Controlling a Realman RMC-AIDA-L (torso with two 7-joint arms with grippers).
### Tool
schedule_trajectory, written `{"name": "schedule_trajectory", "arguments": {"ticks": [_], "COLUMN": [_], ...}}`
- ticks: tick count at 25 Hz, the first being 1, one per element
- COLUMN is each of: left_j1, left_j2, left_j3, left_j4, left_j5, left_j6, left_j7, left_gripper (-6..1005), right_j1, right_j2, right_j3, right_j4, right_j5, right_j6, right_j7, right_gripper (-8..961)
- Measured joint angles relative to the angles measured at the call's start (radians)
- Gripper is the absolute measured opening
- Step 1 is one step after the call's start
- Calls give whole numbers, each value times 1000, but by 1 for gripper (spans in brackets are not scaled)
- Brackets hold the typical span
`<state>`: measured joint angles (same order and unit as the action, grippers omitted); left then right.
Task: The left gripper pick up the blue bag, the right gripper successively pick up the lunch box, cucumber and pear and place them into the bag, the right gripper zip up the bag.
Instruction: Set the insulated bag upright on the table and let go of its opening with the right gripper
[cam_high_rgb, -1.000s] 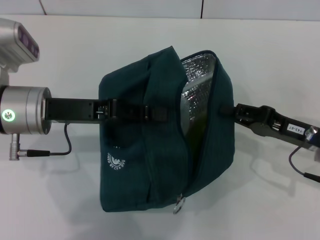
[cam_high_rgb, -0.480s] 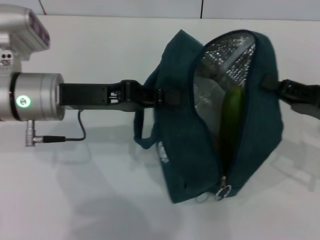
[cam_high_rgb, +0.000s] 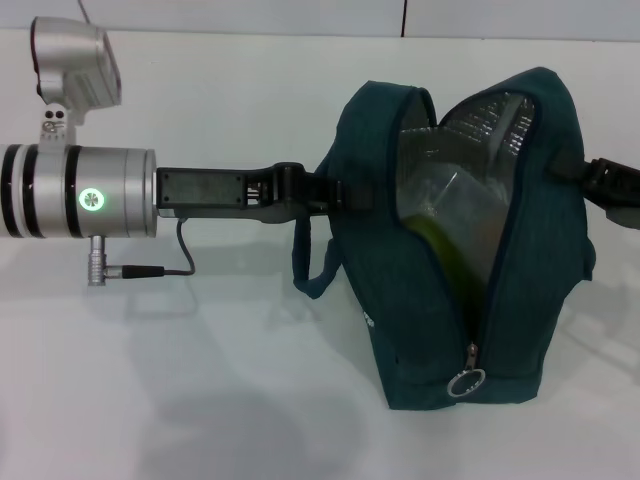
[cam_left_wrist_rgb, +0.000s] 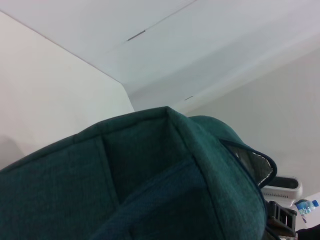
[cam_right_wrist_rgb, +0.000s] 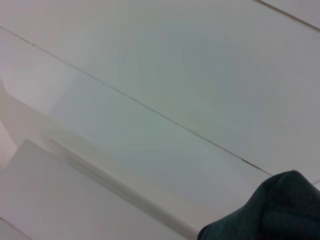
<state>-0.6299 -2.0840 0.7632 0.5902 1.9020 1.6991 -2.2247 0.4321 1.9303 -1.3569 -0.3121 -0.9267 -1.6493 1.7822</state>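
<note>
The blue bag (cam_high_rgb: 440, 330) stands upright on the white table, its mouth spread wide and the silver lining showing. My left gripper (cam_high_rgb: 340, 190) is shut on the bag's left wall near the top. At the right edge of the head view my right gripper (cam_high_rgb: 585, 175) grips the bag's right wall. Inside the bag I see the clear lunch box (cam_high_rgb: 455, 205), with the green cucumber (cam_high_rgb: 445, 250) below it. The pear is hidden. The zipper's ring pull (cam_high_rgb: 467, 382) hangs at the low front end. The lower part of the left wrist view is filled by bag (cam_left_wrist_rgb: 150, 190) fabric.
The white table (cam_high_rgb: 200, 380) stretches out to the left and front of the bag. A loop handle (cam_high_rgb: 310, 270) dangles under the left gripper. A cable (cam_high_rgb: 150, 268) hangs from the left arm's wrist. A corner of the bag (cam_right_wrist_rgb: 270, 210) shows in the right wrist view.
Both grippers have carried the bag to the right and tipped it upright. Its mouth has opened wider, and the lunch box and cucumber now show inside.
</note>
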Motion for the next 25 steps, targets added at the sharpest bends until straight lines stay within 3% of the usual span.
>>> {"name": "schedule_trajectory", "arguments": {"ticks": [13,25], "left_j1": [2,2], "left_j2": [2,3], "left_j3": [46,50], "left_j4": [-1,-1], "left_j5": [0,0], "left_j6": [3,1], "left_j7": [-13,-16], "left_gripper": [88,89], "right_j1": [-21,-83], "right_j2": [-1,-5], "right_j3": [6,46], "right_j4": [28,28], "right_j5": [1,1], "right_j6": [23,-47], "right_j7": [-17,-110], "right_gripper": [51,309]}}
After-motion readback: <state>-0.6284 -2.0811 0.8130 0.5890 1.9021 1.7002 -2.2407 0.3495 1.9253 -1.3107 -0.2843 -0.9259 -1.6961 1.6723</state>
